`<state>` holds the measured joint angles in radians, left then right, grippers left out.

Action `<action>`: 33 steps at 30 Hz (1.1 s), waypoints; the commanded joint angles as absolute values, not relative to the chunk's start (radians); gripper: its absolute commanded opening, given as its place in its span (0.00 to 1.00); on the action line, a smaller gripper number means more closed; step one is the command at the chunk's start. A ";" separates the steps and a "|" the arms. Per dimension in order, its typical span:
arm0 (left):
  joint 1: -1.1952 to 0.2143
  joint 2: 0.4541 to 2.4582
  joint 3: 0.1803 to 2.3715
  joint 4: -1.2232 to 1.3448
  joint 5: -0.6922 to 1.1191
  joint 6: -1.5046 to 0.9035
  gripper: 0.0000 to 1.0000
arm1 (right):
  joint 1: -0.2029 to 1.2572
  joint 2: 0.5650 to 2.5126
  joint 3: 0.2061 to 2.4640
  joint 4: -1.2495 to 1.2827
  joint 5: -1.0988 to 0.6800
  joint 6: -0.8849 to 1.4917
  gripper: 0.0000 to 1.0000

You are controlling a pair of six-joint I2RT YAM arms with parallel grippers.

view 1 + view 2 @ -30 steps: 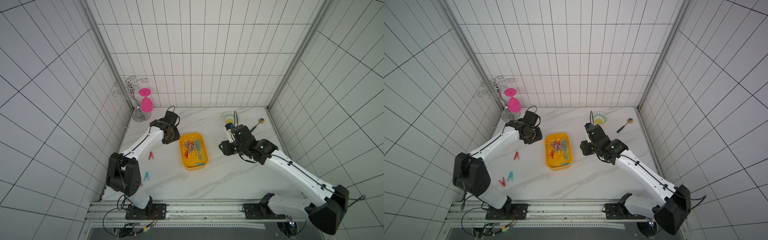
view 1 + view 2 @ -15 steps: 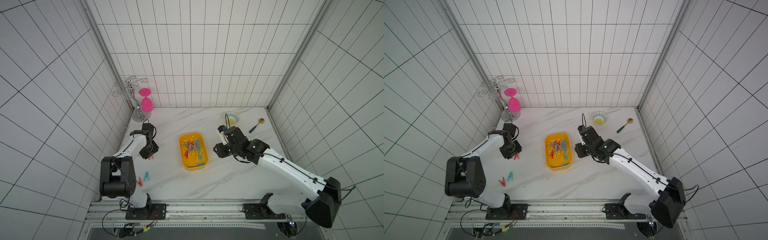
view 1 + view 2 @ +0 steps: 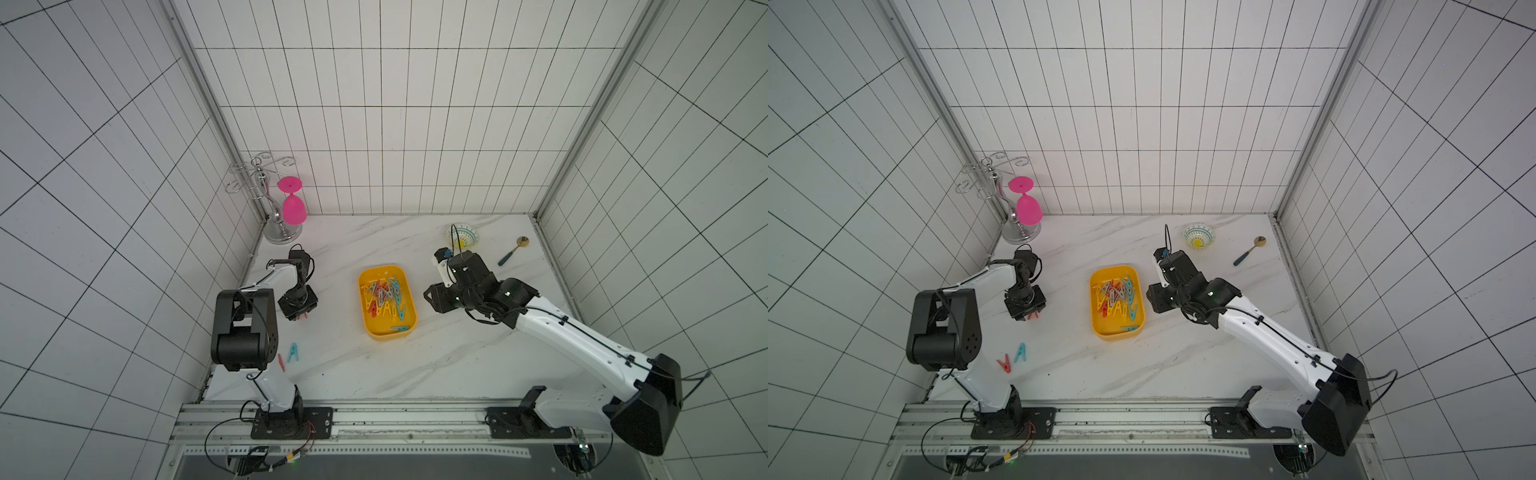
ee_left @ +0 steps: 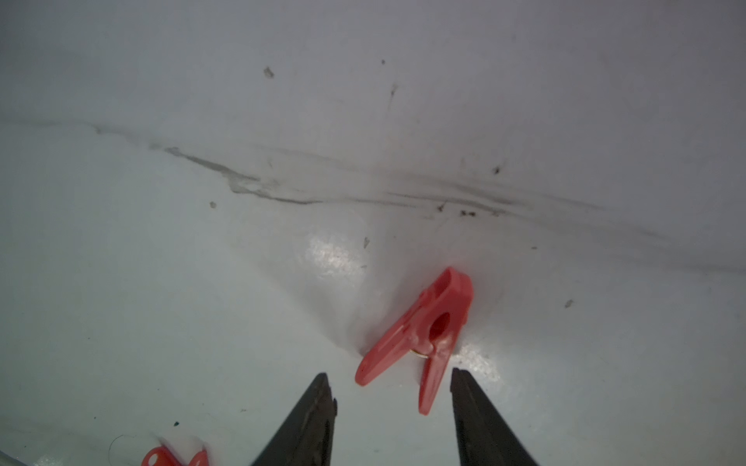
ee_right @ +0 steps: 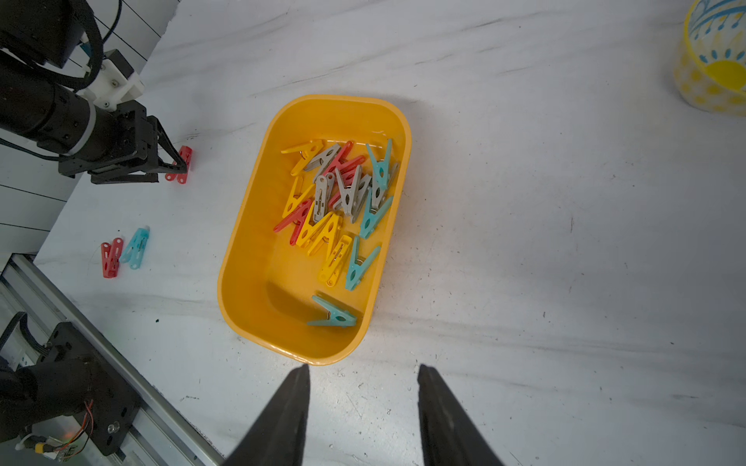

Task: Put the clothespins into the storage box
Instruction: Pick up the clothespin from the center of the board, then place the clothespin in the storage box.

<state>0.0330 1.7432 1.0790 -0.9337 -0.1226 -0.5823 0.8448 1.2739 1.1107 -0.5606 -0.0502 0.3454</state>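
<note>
**L arm set over red pin, grasp not yet made**

Most clothespins [image 5: 335, 201] already lie in the storage box [image 5: 242, 226]; three are left on the table [image 3: 457, 353]. Step in hand: pick-up of the red clothespin [image 4: 428, 327], flat on the marble at approx 9 o'clock of the box in both top views. The left gripper [image 4: 388, 372] sits low over it, jaws apart, pin's legs between the tips, nothing clamped. The right gripper [image 5: 363, 368] hovers at the box's 3 o'clock, jaws apart, empty.

Next, prob.: close on the legs w/o skidding the pin, lift, carry to box, release. Then the teal clothespin [image 3: 1020, 352] and second red clothespin [image 3: 1004, 364], approx 8 o'clock.
</note>
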 commanded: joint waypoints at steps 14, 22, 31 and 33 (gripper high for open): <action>0.031 1.753 1.100 -0.883 -0.061 -0.578 0.30 | 0.851 1.273 1.086 -0.531 -0.071 0.367 0.47; -0.176 1.634 1.164 -0.964 -0.175 -0.602 0.29 | 0.846 1.263 1.083 -0.569 -0.020 0.365 0.47; -0.578 1.665 1.307 -0.950 -0.128 -0.736 0.29 | 0.741 1.197 1.078 -0.650 0.011 0.361 0.47; -0.623 1.727 1.347 -0.939 -0.120 -0.746 0.30 | 0.714 1.180 1.079 -0.669 0.016 0.357 0.47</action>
<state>-0.5896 1.6547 1.3094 -0.9588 -0.1356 -0.6991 0.7464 1.2255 1.1084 -0.6155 -0.0154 0.3569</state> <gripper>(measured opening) 0.298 0.473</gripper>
